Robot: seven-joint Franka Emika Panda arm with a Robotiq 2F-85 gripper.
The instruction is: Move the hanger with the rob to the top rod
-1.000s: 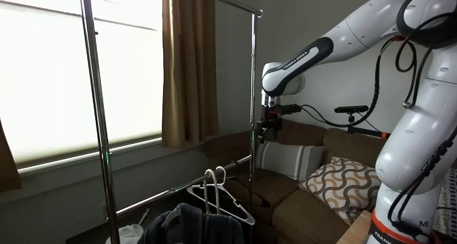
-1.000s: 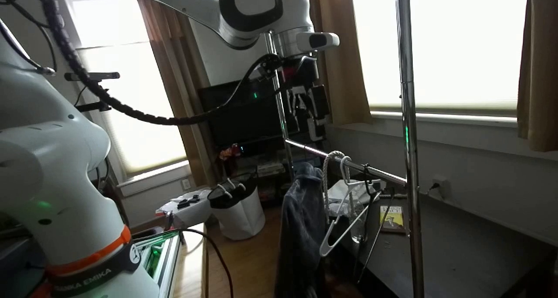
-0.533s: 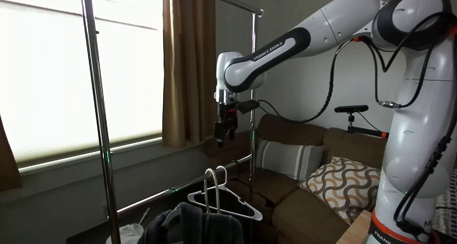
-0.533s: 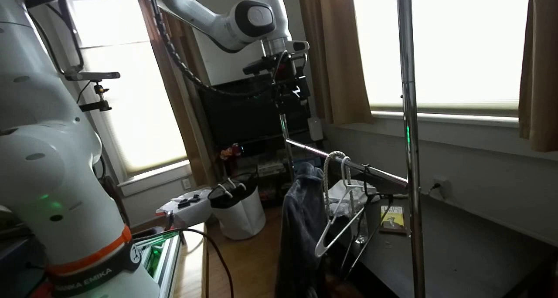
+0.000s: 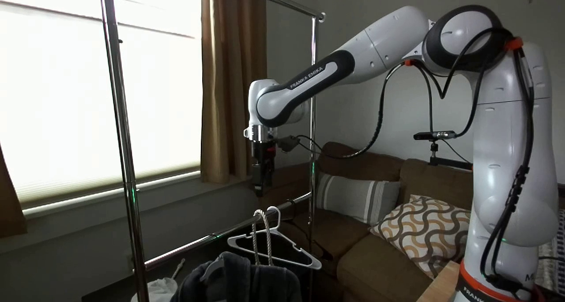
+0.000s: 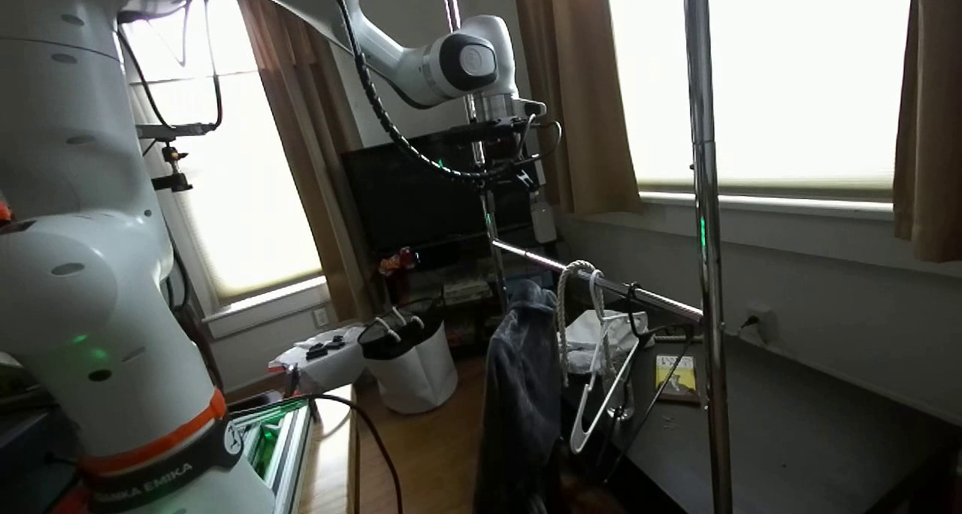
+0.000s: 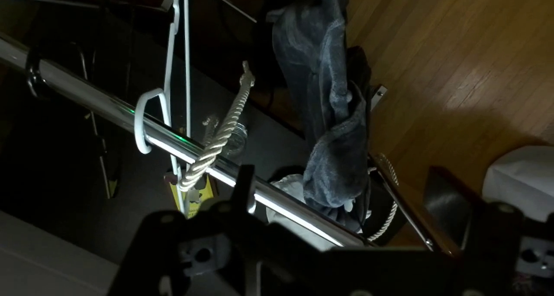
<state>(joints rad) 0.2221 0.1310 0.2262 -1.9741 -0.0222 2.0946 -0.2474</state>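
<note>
The dark grey robe (image 5: 269,282) hangs at the rack, low in an exterior view; it also shows in an exterior view (image 6: 518,394) and in the wrist view (image 7: 329,92). A bit of its pale hanger (image 5: 212,268) shows at the collar; its hook is mostly hidden. The chrome top rod (image 5: 280,1) is high on the rack. The lower rod (image 5: 176,250) carries an empty white hanger (image 5: 282,260) and a rope loop (image 5: 267,238). My gripper (image 5: 259,188) points down above the lower rod. In the wrist view my gripper (image 7: 346,192) is open, fingers wide apart and empty.
The rack's chrome uprights (image 5: 121,130) (image 6: 705,236) flank the rods. A black hanger (image 6: 654,334) hangs near the rod's end. A dark table (image 6: 782,424) with a yellow book (image 6: 676,375) stands beneath. A brown couch (image 5: 379,266) and white bin (image 6: 413,371) are nearby.
The arm has swung left over the lower rod in an exterior view, and the gripper has then dropped a little. The empty white hanger sways on its rod. The robe has not moved.
</note>
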